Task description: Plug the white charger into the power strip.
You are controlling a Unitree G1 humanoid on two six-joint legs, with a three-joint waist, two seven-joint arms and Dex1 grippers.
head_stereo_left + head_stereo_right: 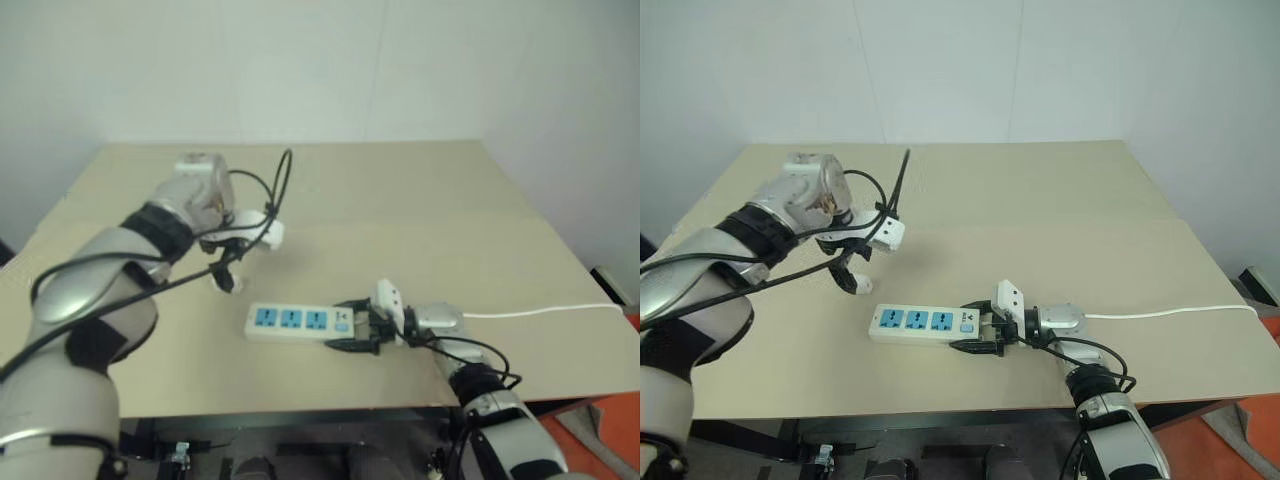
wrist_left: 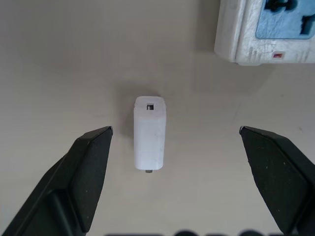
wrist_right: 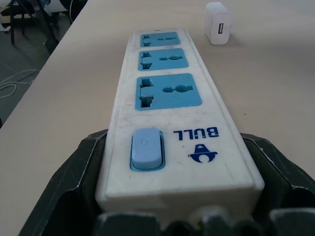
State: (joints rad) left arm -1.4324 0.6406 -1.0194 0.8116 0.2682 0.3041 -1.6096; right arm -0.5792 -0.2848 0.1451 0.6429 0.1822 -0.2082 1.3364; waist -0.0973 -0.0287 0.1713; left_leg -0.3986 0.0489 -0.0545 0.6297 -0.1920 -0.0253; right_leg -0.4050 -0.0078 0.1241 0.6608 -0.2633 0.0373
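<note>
Currently the left tool [image 2: 174, 182] hangs fingers-down over the white charger [image 2: 149, 133], jaws spread wide — nothing held. Charger lies flat on the bench [image 1: 420, 200], just beside the free end of the power strip [image 1: 300, 322]. Right tool [image 1: 362, 324] pinches the strip's switch end, steadying it. Judgement: lower straight down, centre the charger between both fingers, then close on its long sides — an off-centre pinch could twist it.

A broad tan table [image 1: 420, 200] stands against a plain white wall [image 1: 330, 60]. Past its right-hand edge, a patch of orange floor [image 1: 1230, 440] shows below.
</note>
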